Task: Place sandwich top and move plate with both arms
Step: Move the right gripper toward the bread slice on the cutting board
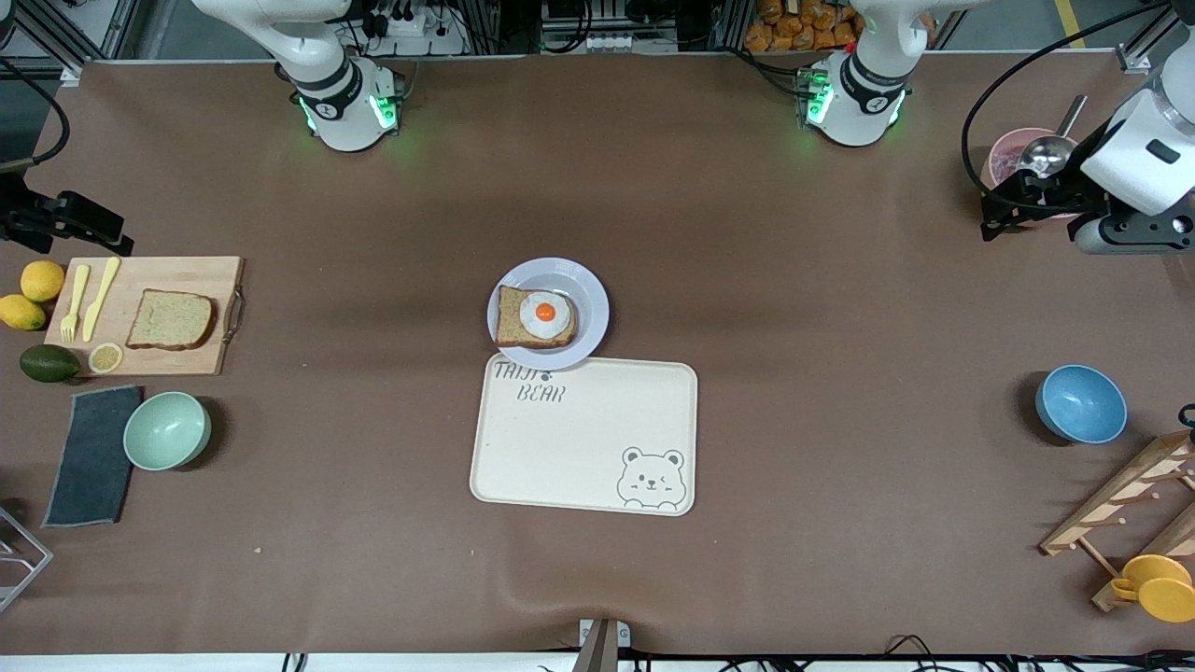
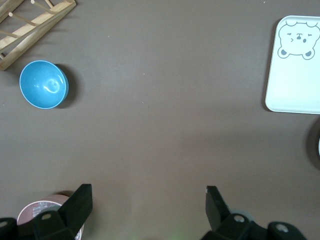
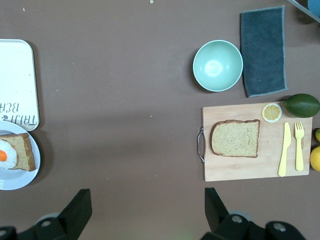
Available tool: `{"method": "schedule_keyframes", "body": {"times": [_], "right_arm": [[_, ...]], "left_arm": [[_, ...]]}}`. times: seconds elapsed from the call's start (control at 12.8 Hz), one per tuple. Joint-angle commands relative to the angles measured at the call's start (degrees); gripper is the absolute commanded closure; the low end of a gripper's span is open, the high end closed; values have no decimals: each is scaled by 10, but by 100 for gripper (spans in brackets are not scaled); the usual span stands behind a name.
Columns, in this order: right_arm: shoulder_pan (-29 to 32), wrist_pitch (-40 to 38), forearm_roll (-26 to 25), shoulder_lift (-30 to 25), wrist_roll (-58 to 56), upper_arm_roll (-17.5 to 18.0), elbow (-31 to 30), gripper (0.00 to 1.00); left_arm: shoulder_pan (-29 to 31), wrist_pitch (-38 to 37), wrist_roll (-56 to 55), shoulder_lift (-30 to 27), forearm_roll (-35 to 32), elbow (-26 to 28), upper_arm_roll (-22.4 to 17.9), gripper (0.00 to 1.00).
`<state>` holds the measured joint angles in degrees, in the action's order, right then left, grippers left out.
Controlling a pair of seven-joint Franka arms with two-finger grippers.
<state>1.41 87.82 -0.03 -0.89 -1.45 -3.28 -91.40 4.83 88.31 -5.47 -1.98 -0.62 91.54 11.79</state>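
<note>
The brown-covered table (image 1: pixel 373 523) carries, at its centre, the cream rectangular tray with the bear drawing (image 1: pixel 583 434). The small round pale lavender plate (image 1: pixel 588 308) sits at that tray's 12 o'clock, touching or overlapping its edge, and on it rests the bread slice bearing a fried egg (image 1: pixel 535 318). At about 9 o'clock from the plate, well apart toward the right arm's end of the table, the pale wooden cutting board (image 1: pixel 177 359) is seen, and on it lies the sandwich top, a plain speckled wholemeal slice (image 1: pixel 171 320), flat and untouched. A yellow plastic knife (image 1: pixel 101 297) and fork (image 1: pixel 74 301) lie beside it on the board, with a lemon slice (image 1: pixel 105 357) at the board's corner.

The right gripper (image 3: pixel 145 212) hangs over bare table beside the board, fingers wide apart and empty. The left gripper (image 2: pixel 150 210) waits over the table near a pink cup (image 2: pixel 37 212), fingers likewise apart.

The step in hand is judged to be the fetching of the plain slice. It is best approached by the right arm from above, the fingers closed across the crusts gently, and the knife and fork avoided
</note>
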Motion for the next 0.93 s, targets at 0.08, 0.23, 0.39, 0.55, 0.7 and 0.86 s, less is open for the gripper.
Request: {"method": "schedule_keyframes", "body": {"times": [0.08, 0.23, 0.39, 0.55, 0.7, 0.86], "right_arm": [[-2, 1, 3, -5, 2, -4, -7, 0], [-1, 5, 3, -4, -2, -4, -7, 0], [-7, 4, 4, -5, 3, -3, -6, 0], [-6, 6, 4, -3, 3, -3, -7, 0], [-6, 6, 4, -3, 4, -3, -7, 0], [-7, 7, 4, -3, 4, -3, -7, 0]], "left_arm": [[5, -9, -2, 4, 4, -13, 2, 0], [9, -9, -3, 9, 4, -25, 2, 0], [11, -9, -2, 24, 4, -40, 2, 0], [34, -9, -2, 30, 2, -36, 1, 0], [46, -6, 3, 50, 19, -40, 2, 0], [39, -4, 1, 56, 23, -40, 2, 0]]}}
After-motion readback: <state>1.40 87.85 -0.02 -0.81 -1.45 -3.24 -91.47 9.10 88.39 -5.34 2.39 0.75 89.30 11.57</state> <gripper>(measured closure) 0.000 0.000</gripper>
